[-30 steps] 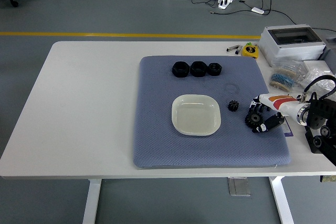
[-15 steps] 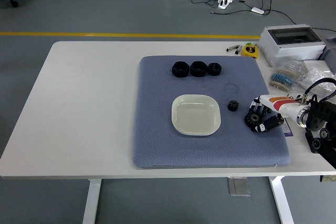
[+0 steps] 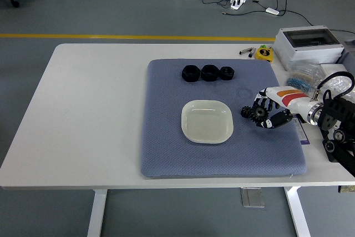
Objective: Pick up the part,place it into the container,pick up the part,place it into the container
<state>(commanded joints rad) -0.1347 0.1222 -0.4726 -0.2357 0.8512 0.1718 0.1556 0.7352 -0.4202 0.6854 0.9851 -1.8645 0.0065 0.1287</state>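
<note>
The right robot hand (image 3: 265, 116) reaches in over the blue mat (image 3: 166, 142) on the white table (image 3: 83, 109), its fingers curled around a black gear (image 3: 259, 114). A second, smaller gear (image 3: 246, 112) lies on the mat just beside it, toward the container. That shallow, cream-coloured container (image 3: 207, 121) sits mid-mat with nothing in it. Three black parts (image 3: 208, 72) stand in a row along the mat's far side.
</note>
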